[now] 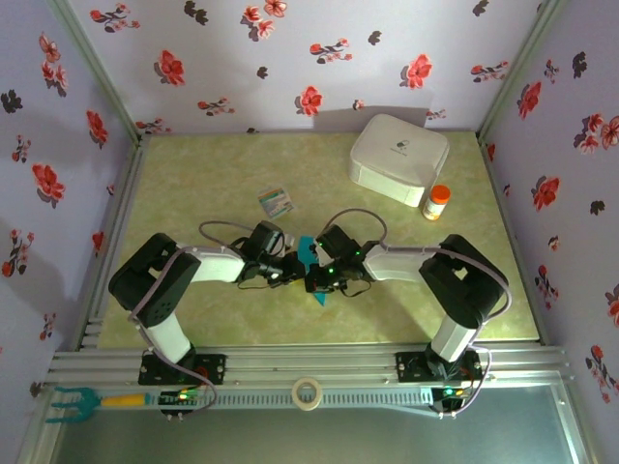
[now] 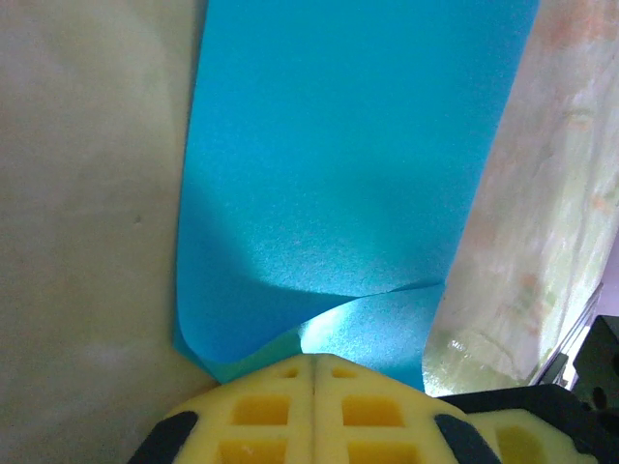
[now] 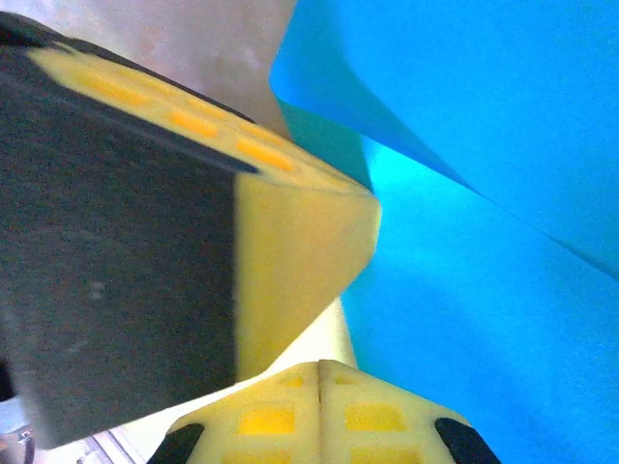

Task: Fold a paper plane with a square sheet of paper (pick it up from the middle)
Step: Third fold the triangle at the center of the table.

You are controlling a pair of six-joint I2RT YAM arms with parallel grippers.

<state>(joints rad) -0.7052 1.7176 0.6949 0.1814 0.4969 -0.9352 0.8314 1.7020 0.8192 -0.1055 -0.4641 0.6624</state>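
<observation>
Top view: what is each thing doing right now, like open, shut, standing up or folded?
blue paper: creased, curling up at the fingertips.
left gripper: shut on the blue paper.
right gripper: shut, beside the blue paper; hold unclear.
white box: lid closed.
orange bottle: upright, cap on.
printed card: lying flat.
tape roll: lying flat.

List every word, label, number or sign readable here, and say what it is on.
No text can be read.
White box lid: small dark mark, too small to read.
Printed card: multicoloured print, blurred.
Orange bottle: nothing legible.
Blue paper: blank.
</observation>
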